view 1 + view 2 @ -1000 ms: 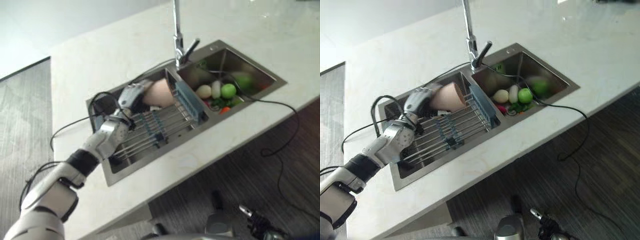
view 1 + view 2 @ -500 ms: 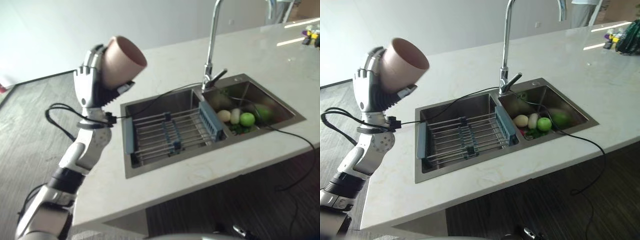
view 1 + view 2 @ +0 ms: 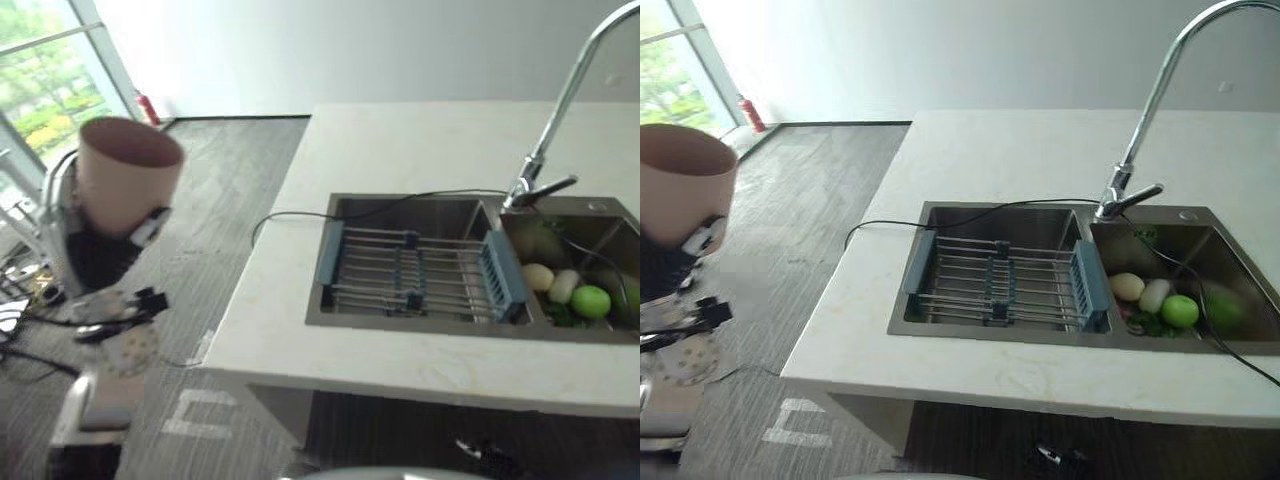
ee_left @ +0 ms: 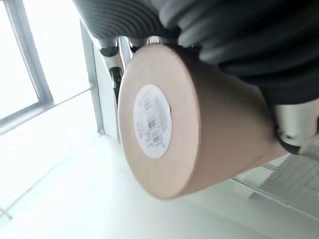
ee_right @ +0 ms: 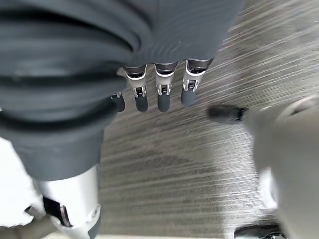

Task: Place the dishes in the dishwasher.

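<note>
Change from earlier frame: the camera has swung to the robot's left, so the sink sits further right in the head views; the cup point(image 3: 127, 172) remains clamped in the left robot hand point(image 3: 88, 250), now well clear of the tabletop point(image 3: 400, 150) and over the grey floor point(image 3: 215, 230).
Cup: pinkish-beige, mouth up and slightly tilted, held high at the left of the head views; in the left wrist view its base with a round white label faces the camera.
Left robot hand: raised, fingers curled round the cup wall, dark ribbed cover beside it.
Right robot hand point(image 5: 159, 94): fingers hang straight and relaxed above the floor, holding nothing.
Left sink basin point(image 3: 985, 215): holds a wire drying rack point(image 3: 1005, 282) with blue end pieces, spanning the basin; nothing lies on the rack.
Right sink basin point(image 3: 1240, 270): holds a green apple point(image 3: 1180, 311), two pale rounded items point(image 3: 1127, 287) beside it, and green leafy matter; a further green item at the far right cannot be identified.
Faucet point(image 3: 1140, 130): chrome, arched, between the basins at the rear edge.
Cable point(image 3: 940, 218): black, runs from the tabletop edge across the left basin's rear rim towards the right basin.
Background: window point(image 3: 40, 90) and a red fire extinguisher point(image 3: 751, 113) by the wall.
</note>
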Controlling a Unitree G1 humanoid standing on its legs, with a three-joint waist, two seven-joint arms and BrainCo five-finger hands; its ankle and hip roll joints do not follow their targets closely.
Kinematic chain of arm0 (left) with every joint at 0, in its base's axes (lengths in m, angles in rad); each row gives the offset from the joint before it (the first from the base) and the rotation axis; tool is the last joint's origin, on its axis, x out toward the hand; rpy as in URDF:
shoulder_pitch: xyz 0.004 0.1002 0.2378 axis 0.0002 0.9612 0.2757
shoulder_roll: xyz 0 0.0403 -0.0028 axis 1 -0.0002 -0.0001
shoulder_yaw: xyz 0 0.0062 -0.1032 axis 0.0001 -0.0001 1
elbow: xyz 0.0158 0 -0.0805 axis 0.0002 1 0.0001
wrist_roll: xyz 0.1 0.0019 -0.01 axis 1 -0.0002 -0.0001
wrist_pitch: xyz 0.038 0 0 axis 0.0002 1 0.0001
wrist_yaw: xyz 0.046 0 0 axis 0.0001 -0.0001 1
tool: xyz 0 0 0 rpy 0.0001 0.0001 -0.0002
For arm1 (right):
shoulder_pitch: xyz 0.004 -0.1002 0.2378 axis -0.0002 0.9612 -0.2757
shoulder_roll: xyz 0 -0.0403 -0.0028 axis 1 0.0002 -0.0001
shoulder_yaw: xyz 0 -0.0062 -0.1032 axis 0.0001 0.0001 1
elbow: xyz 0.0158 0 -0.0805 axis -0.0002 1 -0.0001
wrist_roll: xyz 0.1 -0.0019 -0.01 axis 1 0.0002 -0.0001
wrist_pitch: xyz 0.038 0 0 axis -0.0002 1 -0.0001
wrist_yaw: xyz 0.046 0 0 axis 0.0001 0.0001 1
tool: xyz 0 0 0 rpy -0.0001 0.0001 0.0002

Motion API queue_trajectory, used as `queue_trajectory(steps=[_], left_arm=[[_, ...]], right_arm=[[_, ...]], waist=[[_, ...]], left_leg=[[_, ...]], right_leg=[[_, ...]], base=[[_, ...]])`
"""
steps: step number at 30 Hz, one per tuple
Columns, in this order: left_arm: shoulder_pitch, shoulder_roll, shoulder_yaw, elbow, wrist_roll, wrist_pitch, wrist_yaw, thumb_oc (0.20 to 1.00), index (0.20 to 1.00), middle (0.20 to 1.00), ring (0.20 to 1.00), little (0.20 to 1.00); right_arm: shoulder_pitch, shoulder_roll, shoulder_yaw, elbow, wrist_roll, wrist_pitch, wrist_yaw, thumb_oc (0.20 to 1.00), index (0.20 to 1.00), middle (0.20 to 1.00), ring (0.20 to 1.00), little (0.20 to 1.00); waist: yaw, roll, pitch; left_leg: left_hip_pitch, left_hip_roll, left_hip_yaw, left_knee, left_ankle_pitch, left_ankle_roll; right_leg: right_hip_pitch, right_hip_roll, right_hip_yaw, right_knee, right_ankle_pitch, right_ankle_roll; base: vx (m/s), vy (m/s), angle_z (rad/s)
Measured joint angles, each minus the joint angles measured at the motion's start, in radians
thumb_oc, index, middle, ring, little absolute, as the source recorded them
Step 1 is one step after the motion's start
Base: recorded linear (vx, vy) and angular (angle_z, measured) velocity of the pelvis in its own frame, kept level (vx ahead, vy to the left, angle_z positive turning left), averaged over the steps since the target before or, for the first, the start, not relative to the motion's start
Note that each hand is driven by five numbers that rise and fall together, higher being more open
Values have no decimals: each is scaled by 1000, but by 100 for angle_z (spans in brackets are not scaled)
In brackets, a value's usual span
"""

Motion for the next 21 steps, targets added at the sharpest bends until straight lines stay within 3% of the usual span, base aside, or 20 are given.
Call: queue_trajectory(steps=[3,4,5,6,7,9,10,11,12,13,14,16,18,20,21], left_arm=[[-15,-26,-2,1,-34,-26,23,200,200,200,200,200],[-76,-34,-40,13,-34,-45,23,200,200,200,200,200],[-117,-42,-62,19,-31,-64,24,200,200,200,200,200],[-124,-43,-69,12,-29,-71,25,200,200,200,200,200],[-130,-42,-77,5,-28,-76,26,200,200,200,200,200],[-136,-40,-88,2,-16,-103,27,200,200,200,200,200],[-151,-34,-100,2,-8,-109,27,200,200,200,200,200],[-165,-27,-102,3,-9,-109,27,200,200,200,200,200],[-249,2,-101,7,-17,-114,15,200,200,200,200,200],[-281,-7,-110,-10,-32,-119,-6,200,200,200,200,200],[-307,-5,-131,-8,-36,-133,-29,200,200,200,200,200],[-319,28,-154,-10,-41,-143,-60,200,200,200,200,200],[-318,49,-153,-8,-77,-134,-80,200,200,200,200,200],[-311,62,-152,-4,-82,-126,-112,200,200,200,200,200],[-308,70,-153,-2,-82,-125,-126,200,200,200,200,200]], right_arm=[[58,7,9,7,1,-5,2,1000,1000,1000,1000,1000],[90,24,-25,-12,47,-5,-11,1000,1000,1000,1000,1000],[90,22,-40,-12,84,-6,-21,1000,1000,1000,1000,1000],[75,15,-40,-4,128,-6,-25,1000,1000,1000,1000,1000],[72,2,-48,-5,168,-9,-28,1000,1000,1000,1000,1000],[70,-32,-90,-16,214,-16,-27,1000,1000,1000,1000,1000],[68,-43,-123,-20,222,-25,-26,1000,1000,1000,1000,1000],[51,-46,-143,0,222,-31,-23,1000,1000,1000,1000,1000],[31,20,-186,33,216,-32,-8,1000,1000,1000,1000,1000],[36,28,-222,14,220,-37,-17,1000,1000,1000,1000,1000],[61,23,-218,6,226,-48,-20,1000,1000,1000,1000,1000],[64,18,-219,18,226,-53,-41,1000,1000,1000,1000,1000],[18,33,-202,39,217,-53,-62,1000,1000,1000,1000,1000],[-10,39,-195,33,217,-56,-62,1000,1000,1000,1000,1000],[-22,38,-191,32,214,-61,-63,1000,1000,1000,1000,1000]], waist=[[15,32,7],[-19,14,14],[-25,-22,35],[-21,-51,50],[-34,-58,53],[-76,-33,59],[-103,-20,68],[-107,-7,74],[-131,-40,74],[-149,-36,85],[-169,-28,85],[-174,-38,96],[-120,-55,108],[-101,-70,106],[-102,-54,115]], left_leg=[[-86,-4,-77,-60,59,49],[-130,13,5,-74,5,84],[-159,17,147,-32,0,84],[-159,3,215,86,1,77],[-127,-14,234,160,0,74],[-26,-40,233,227,6,79],[-15,-82,231,212,13,79],[-12,-111,231,178,13,88],[-33,-143,240,88,-23,105],[-49,-132,363,150,-101,173],[-49,-149,383,155,-117,166],[3,-223,342,120,-131,180],[-17,-253,321,159,-161,226],[-52,-293,286,207,-195,278],[-49,-308,255,204,-205,294]], right_leg=[[-1,23,-94,7,-24,-8],[-2,17,-131,6,-44,-61],[-26,-24,-194,18,-55,-72],[-26,-72,-214,36,-53,-74],[-11,-100,-232,41,-30,-57],[0,-158,-238,110,-33,-53],[-23,-206,-233,186,-35,-50],[-98,-245,-211,292,-74,-27],[-93,-209,-238,200,-78,12],[-85,-239,-292,241,-64,26],[-76,-281,-329,304,-66,28],[-79,-378,-294,422,-56,12],[-133,-372,-213,444,-70,22],[-144,-386,-212,454,-51,2],[-147,-392,-187,476,-44,6]], base=[[-306,-78,148],[-386,51,260],[-399,124,216],[-343,180,126],[-333,251,68],[-299,337,67],[-345,438,51],[-497,677,104],[-457,710,119],[-375,674,182],[-186,436,168],[-190,399,110],[-198,399,39],[-176,310,68],[-152,271,79]])
